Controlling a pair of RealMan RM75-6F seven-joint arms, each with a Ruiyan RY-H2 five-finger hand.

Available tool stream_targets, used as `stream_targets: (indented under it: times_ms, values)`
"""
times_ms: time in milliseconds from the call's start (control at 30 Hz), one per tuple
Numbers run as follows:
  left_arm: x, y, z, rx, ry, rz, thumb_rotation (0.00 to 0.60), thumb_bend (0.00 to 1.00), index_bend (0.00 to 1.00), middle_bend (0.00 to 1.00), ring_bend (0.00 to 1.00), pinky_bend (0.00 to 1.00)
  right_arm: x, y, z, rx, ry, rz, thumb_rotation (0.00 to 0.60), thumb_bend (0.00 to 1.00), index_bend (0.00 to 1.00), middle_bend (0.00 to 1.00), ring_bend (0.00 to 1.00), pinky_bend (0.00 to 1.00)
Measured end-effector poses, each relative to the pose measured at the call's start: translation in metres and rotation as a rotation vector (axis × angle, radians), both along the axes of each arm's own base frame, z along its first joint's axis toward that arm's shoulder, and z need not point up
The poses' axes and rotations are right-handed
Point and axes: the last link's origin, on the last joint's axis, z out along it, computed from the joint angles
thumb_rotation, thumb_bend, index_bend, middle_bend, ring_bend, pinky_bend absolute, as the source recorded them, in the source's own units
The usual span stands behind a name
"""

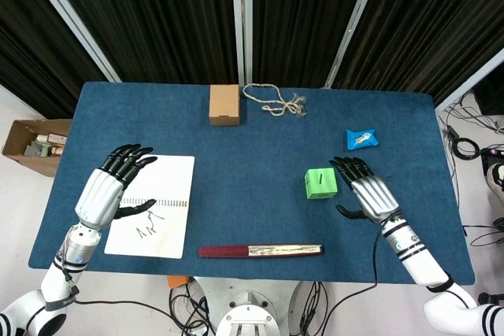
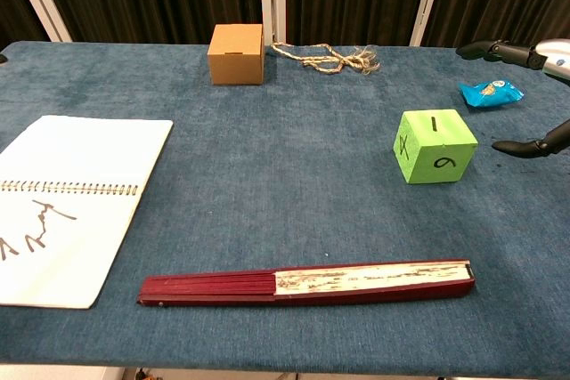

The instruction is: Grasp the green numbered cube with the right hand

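A blue felt table (image 1: 260, 163) stands before black curtains (image 1: 157, 13). The green numbered cube (image 1: 320, 183) sits just beside the right hand (image 1: 368, 193), whose fingers are spread and hold nothing. Only the head view shows the left hand (image 1: 110, 186), spread over the white spiral notebook (image 1: 161, 194).

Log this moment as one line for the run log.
right hand: open, beside green numbered cube, not touching | left hand: open, over white spiral notebook | grasp: not yet done

Green numbered cube (image 1: 320, 183) (image 2: 435, 145) — upright on blue table, black digits, ungrasped.
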Motion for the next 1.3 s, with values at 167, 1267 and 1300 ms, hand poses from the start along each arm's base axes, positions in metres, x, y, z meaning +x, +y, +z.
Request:
stream_targets:
  times_ms: [167, 1267, 1300]
  values:
    - [-0.002, -0.004, -0.002, -0.007, 0.009, 0.014, 0.600, 0.04, 0.22, 0.16, 0.13, 0.16, -0.004, 0.000, 0.004, -0.007, 0.004, -0.020, 0.600, 0.24, 0.00, 0.05, 0.00, 0.00]
    - [-0.020, -0.019, -0.011, -0.019, 0.049, 0.120, 0.600, 0.03, 0.22, 0.16, 0.13, 0.16, 0.000, -0.060, -0.016, 0.235, 0.137, -0.233, 0.600, 1.00, 0.23, 0.00, 0.00, 0.00]
    - [-0.019, -0.019, -0.011, -0.017, 0.051, 0.121, 0.600, 0.04, 0.22, 0.16, 0.13, 0.16, 0.004, -0.061, -0.018, 0.238, 0.137, -0.223, 0.600, 1.00, 0.23, 0.00, 0.00, 0.00]
